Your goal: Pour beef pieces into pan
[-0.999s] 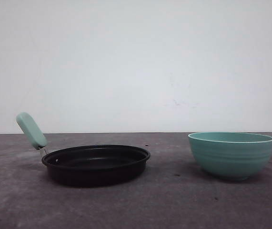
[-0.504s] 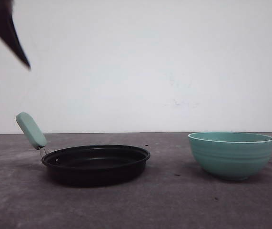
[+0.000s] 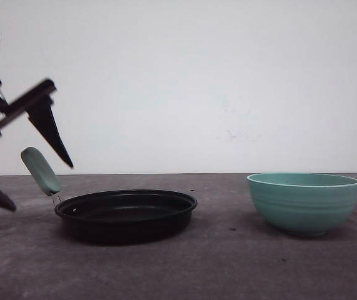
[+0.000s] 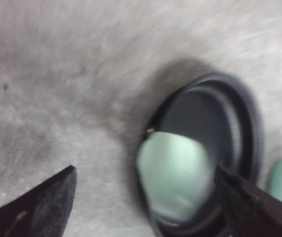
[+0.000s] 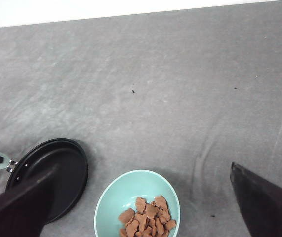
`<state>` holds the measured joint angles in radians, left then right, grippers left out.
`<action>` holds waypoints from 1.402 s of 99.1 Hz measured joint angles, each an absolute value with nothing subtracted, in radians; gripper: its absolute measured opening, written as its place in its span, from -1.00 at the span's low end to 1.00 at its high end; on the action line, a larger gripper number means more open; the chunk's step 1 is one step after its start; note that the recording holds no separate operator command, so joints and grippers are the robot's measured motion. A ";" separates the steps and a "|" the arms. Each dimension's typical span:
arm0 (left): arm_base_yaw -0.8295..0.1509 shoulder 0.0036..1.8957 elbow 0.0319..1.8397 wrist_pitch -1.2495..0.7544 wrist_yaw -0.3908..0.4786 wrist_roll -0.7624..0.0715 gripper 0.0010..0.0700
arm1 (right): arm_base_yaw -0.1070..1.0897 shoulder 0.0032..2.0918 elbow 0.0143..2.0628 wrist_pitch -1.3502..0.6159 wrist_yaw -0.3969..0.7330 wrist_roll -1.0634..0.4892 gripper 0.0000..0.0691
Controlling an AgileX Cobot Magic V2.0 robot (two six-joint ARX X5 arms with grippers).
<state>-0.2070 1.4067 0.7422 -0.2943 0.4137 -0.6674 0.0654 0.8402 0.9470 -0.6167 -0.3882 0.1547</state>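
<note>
The black pan (image 3: 125, 215) sits on the table at the left, its mint handle (image 3: 40, 170) angled up. My left gripper (image 3: 43, 187) is open, with one finger on each side of the handle and not touching it. The blurred left wrist view shows the handle (image 4: 175, 175) between the spread fingers (image 4: 42, 207), in front of the pan (image 4: 205, 113). The beef pieces (image 5: 148, 215) lie in a teal bowl (image 5: 111, 197). My right gripper (image 5: 143, 167) hangs open well above that bowl, holding nothing. The pan (image 5: 52, 173) lies beside the bowl.
The teal bowl (image 3: 303, 203) stands on the right of the grey table (image 3: 228, 262), apart from the pan. A white wall rises behind the table's far edge. Bare tabletop lies between pan and bowl and in front of both.
My left gripper has come down from the upper left corner of the front view to the pan's handle. Pan and bowl have not moved.
</note>
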 joint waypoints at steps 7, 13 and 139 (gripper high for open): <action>-0.213 1.435 0.742 -0.295 0.389 -0.670 0.55 | 0.065 0.840 0.947 -0.617 -0.388 0.151 0.98; -0.215 1.447 0.742 -0.295 0.367 -0.670 0.53 | 0.065 0.840 0.947 -0.617 -0.387 0.144 0.98; -0.263 1.289 0.743 -0.154 0.524 -0.671 -0.87 | 0.065 1.414 0.947 -0.669 -0.389 0.127 0.32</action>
<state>-0.2630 1.2888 0.7425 -0.1539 0.5240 -0.6712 0.0654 1.4143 0.9474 -0.6693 -0.3893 0.1272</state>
